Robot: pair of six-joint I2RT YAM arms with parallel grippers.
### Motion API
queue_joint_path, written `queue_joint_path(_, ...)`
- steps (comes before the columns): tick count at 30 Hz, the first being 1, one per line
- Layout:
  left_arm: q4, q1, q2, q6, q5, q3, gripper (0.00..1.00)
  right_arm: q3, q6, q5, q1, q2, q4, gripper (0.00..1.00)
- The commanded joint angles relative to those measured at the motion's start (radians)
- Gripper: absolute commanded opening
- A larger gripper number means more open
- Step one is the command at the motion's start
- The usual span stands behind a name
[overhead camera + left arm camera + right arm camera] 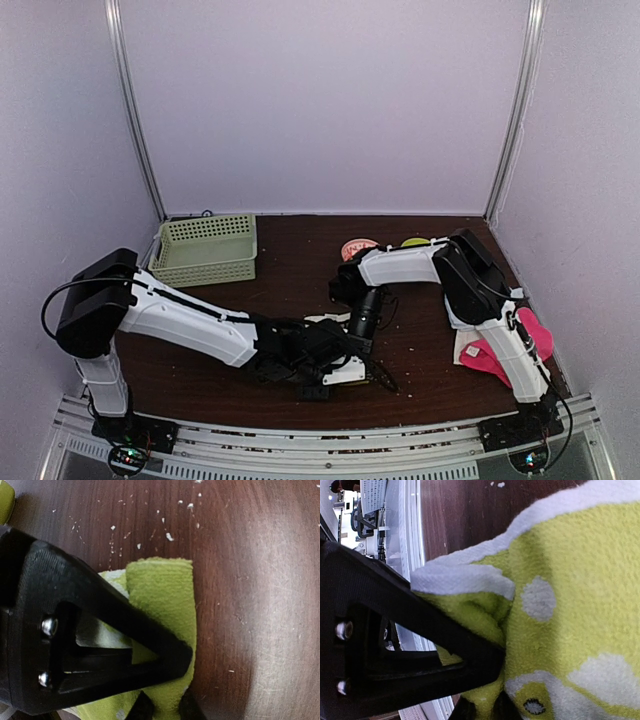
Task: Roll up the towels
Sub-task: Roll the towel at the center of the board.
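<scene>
1. Yellow towel (160,595), pale-patterned, lies folded on the worktop (300,270), nearer and right of the green basket (205,250).
2. Right end effector (490,687) is clamped on a bunched edge of it.
3. Left end effector (175,685) straddles its fold; whether it grips, I cannot tell.
4. Pink towel (540,335) lies far right of the basket.

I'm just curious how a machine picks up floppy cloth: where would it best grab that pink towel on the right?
Probably the pink towel's edge showing left of the right arm, pinched from above, coming from the middle of the table: it lies flat, and the arm crosses over its centre.
</scene>
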Motion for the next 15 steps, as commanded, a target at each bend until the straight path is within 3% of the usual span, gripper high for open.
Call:
queue_joint_path(1,0.025,0.001,0.013,0.003,0.009,0.030,0.10,-0.020,-0.057,0.126,-0.002,-0.008,0.031,0.19)
queue_joint_path(4,0.012,0.001,0.009,-0.016,0.025,0.031,0.07,-0.026,-0.100,0.122,-0.008,-0.122,0.030,0.33)
queue_joint_path(7,0.003,0.001,0.001,-0.034,0.038,0.023,0.06,0.005,-0.058,0.125,-0.046,-0.191,0.031,0.38)
queue_joint_path(10,-0.004,0.001,-0.007,-0.052,0.054,0.023,0.06,0.023,0.007,0.129,-0.105,-0.215,0.049,0.35)
queue_joint_path(15,-0.014,0.001,-0.005,-0.084,0.083,0.035,0.06,-0.090,0.168,0.246,-0.148,-0.227,0.248,0.25)
